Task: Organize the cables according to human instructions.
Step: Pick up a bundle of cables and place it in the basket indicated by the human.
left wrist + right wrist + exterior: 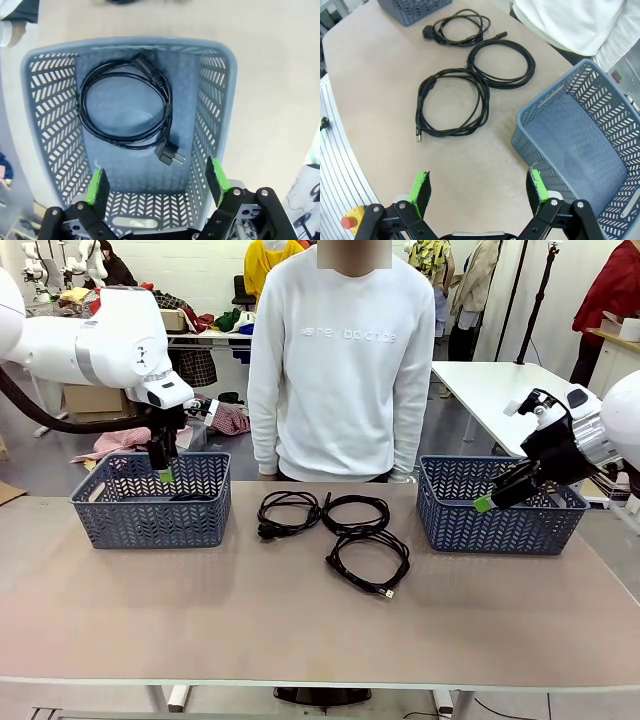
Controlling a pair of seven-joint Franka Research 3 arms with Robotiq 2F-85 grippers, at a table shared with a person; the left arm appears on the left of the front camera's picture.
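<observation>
One cable point(125, 107) lies flat as a round coil on the floor of the left basket point(42, 125). It is a little longer along the basket's length, with one plug near the far wall and the other pointing toward the near end. The left tool point(156, 182) hangs over this basket, released and holding nothing.

On the tabletop point(300, 630) between the baskets lie three more coils, close together: the left coil point(288, 512), the middle coil point(355, 512) and the near coil point(368, 558), whose small plug points to the robot's side.

The right basket point(500, 530) shows a bare floor. The right tool point(500, 495) is over the table just in front of it, also released. The person point(340, 360) stands behind.
</observation>
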